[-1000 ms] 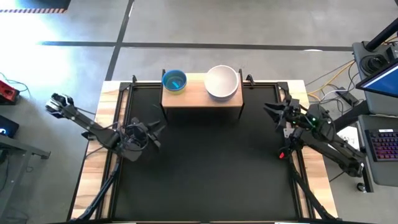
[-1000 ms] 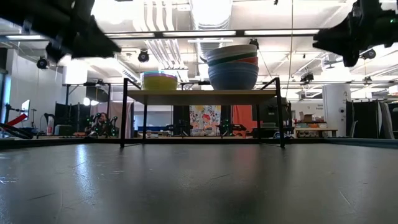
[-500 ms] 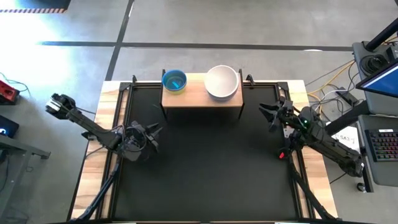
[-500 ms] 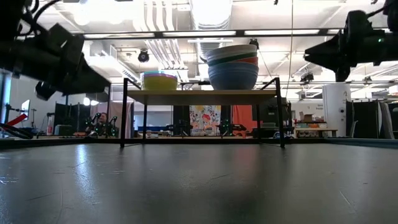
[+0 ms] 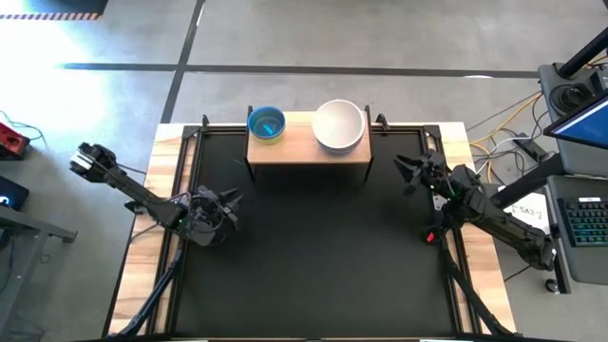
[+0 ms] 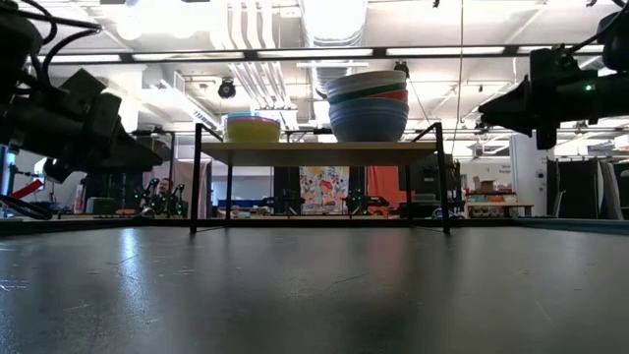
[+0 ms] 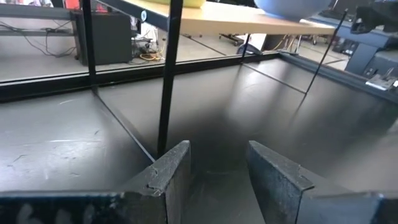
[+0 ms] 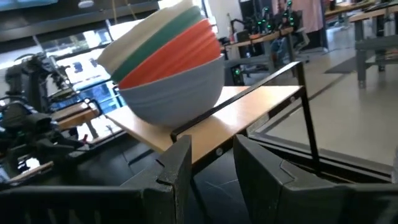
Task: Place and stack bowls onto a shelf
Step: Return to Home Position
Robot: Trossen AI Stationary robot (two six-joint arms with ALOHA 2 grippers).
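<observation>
The shelf (image 5: 309, 147), a light wooden board on thin black legs, stands at the table's far middle. On its left part sits a small stack of bowls (image 5: 266, 123), blue on top and yellow (image 6: 253, 129) at the side. On its right part sits a large stack (image 5: 339, 125): white on top, then green, red and lavender-blue (image 8: 177, 87). My left gripper (image 5: 231, 199) hangs open at the table's left, low above the top, pointing at the shelf's leg (image 7: 166, 74). My right gripper (image 5: 405, 169) hangs open right of the shelf, facing the large stack. Both hold nothing.
The black table top (image 5: 313, 256) has wooden edges and a thin black frame around it. A desk with a laptop and keyboard (image 5: 584, 204) stands to the right of the table. Cables lie on the floor at the far right.
Both grippers have sunk toward the table, the left one farther. The left has also drawn back a little toward the table's left edge. Their finger gaps look the same. The bowls and the shelf have stayed put.
</observation>
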